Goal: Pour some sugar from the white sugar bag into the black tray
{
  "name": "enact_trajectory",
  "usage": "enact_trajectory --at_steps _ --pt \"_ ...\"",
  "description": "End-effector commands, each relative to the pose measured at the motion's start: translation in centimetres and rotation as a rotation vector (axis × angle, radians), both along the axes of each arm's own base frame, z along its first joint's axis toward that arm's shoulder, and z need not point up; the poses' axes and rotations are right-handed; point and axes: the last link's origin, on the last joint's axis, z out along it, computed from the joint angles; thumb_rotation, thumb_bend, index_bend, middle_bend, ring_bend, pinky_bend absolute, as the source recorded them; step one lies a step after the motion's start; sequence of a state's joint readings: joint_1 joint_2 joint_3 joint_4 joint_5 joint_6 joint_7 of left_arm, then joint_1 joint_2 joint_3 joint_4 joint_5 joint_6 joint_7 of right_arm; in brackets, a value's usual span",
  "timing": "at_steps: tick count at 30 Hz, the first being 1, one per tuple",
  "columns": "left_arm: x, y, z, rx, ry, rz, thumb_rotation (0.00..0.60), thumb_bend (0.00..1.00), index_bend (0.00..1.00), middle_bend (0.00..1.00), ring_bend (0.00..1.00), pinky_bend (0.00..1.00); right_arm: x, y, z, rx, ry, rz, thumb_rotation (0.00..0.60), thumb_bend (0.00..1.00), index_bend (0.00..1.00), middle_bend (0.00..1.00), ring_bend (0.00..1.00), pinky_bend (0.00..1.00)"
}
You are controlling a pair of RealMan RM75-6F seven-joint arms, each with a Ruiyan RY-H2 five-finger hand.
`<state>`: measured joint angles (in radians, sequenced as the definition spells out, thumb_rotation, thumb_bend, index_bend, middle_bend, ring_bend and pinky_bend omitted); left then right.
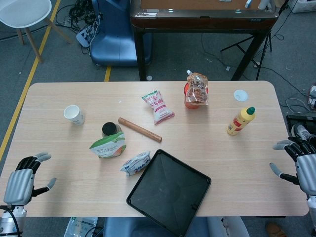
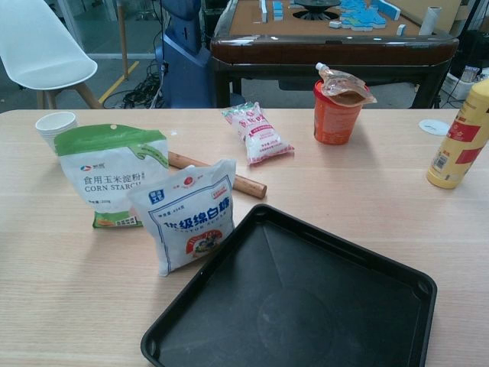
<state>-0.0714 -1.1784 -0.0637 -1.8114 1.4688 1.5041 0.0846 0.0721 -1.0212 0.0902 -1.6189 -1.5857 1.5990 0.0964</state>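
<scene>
The white sugar bag [image 1: 136, 163] [image 2: 186, 213] stands upright just left of the black tray [image 1: 170, 192] [image 2: 298, 306], touching or nearly touching its left corner. The tray is empty and lies at the table's front edge. My left hand [image 1: 20, 180] hovers at the front left corner of the table, fingers spread and holding nothing. My right hand [image 1: 302, 165] is at the table's right edge, fingers spread, also empty. Both hands are far from the bag and show only in the head view.
A corn starch bag [image 2: 111, 174] stands left of the sugar bag, a dark jar [image 1: 111, 130] behind it. A wooden rolling pin [image 1: 139, 129], paper cup [image 1: 73, 114], small white-and-red packet [image 1: 158, 106], orange cup with pouch [image 1: 196, 91], yellow bottle [image 1: 240, 120] and white lid [image 1: 240, 95] sit further back.
</scene>
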Motion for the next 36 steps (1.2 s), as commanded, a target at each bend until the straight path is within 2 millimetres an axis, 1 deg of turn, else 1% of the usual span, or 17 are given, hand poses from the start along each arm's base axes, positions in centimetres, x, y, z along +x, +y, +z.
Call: enact_trajectory --at_steps 1,6,10,16,23,29,36 --pt "0.1 0.4 -0.5 -0.061 -0.079 -0.032 0.6 0.22 0.26 0.22 0.2 0.12 0.2 -0.2 0.3 -0.01 0.005 0.001 0.6 0.23 0.4 0.37 0.22 0.24" --pt "0.3 0.8 -1.4 -0.134 -0.128 -0.078 0.6 0.22 0.26 0.22 0.2 0.12 0.4 -0.2 0.5 -0.016 0.008 -0.002 0.6 0.23 0.4 0.37 0.22 0.24" --pt "0.5 1.2 -2.6 -0.199 -0.168 -0.114 0.6 0.22 0.26 0.22 0.2 0.12 0.5 -0.2 0.5 -0.014 0.01 -0.004 0.6 0.23 0.4 0.37 0.22 0.24" --pt "0.9 1.9 -4.9 -0.291 -0.261 -0.141 0.6 0.22 0.25 0.22 0.2 0.12 0.7 -0.1 0.3 -0.013 0.014 -0.008 0.6 0.23 0.4 0.37 0.22 0.24" --pt "1.5 3.1 -7.9 -0.396 -0.386 -0.127 0.6 0.22 0.21 0.22 0.2 0.12 0.6 0.1 0.3 -0.013 0.016 -0.021 0.6 0.23 0.4 0.37 0.22 0.24" --pt "2.0 4.0 -10.1 -0.443 -0.423 -0.131 0.6 0.22 0.19 0.22 0.2 0.12 0.3 0.3 0.2 -0.011 0.015 -0.036 0.6 0.23 0.4 0.37 0.22 0.24" --pt "3.0 5.1 -12.1 -0.464 -0.483 -0.135 0.6 0.22 0.18 0.22 0.2 0.13 0.2 0.3 0.1 -0.007 0.016 -0.045 0.6 0.23 0.4 0.37 0.22 0.24"
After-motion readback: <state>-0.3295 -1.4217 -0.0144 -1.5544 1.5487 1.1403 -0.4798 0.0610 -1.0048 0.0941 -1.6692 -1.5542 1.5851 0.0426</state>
